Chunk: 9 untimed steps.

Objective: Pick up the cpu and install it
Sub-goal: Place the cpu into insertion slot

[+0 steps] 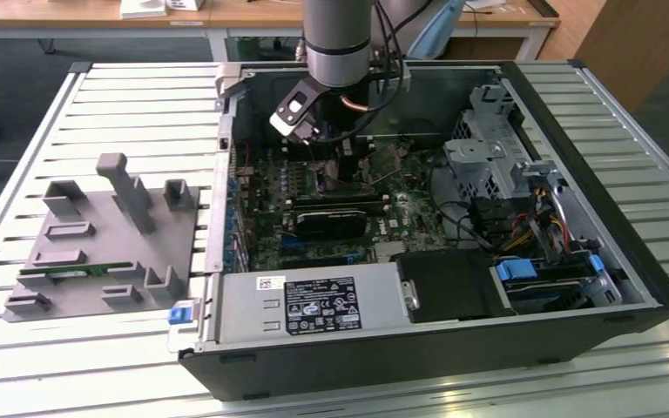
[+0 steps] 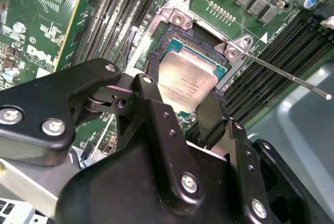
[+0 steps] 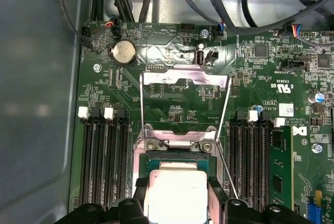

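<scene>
The cpu [image 2: 189, 84], a flat square chip with a silver-grey top, sits level over the open socket [image 2: 180, 18] on the green motherboard; whether it rests in the socket or hangs just above it, I cannot tell. My gripper [image 2: 182, 97] is shut on the cpu, one black finger [image 2: 150, 94] against each of two opposite edges. In the first wrist view the cpu [image 3: 175, 195] lies between the same fingers [image 3: 216, 203], with the socket's load plate [image 3: 185, 77] flipped open beyond it. In the exterior view my gripper [image 1: 332, 161] reaches down inside the computer case [image 1: 428, 348].
The socket's thin lever [image 2: 284, 75] sticks out to one side. Black memory slots [image 3: 104, 161] flank the socket, one with a green stick [image 3: 279, 166] in it. A grey tray [image 1: 102, 252] with upright posts lies on the exterior view's left. Power supply [image 1: 311, 305] and drive cage [image 1: 497, 157] crowd the case.
</scene>
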Each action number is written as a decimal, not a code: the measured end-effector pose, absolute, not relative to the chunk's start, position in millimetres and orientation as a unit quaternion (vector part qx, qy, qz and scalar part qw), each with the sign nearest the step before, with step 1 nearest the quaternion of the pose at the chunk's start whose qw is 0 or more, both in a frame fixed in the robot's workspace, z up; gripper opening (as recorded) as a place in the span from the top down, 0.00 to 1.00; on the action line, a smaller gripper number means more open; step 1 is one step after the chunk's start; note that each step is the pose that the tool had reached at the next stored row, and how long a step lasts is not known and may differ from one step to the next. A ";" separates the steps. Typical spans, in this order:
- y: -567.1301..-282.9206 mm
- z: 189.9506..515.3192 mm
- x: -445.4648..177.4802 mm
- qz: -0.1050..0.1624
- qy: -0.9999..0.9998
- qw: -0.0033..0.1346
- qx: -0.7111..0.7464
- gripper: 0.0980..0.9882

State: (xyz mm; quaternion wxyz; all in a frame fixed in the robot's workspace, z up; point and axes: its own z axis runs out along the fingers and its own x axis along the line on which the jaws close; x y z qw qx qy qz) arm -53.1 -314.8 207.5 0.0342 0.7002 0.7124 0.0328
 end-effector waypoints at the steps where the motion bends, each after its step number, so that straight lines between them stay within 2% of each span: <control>1: -314.8 206.7 -53.1 0.033 0.712 0.034 0.700 0.51; 9: -314.8 199.9 -53.1 0.033 0.711 0.034 0.702 0.51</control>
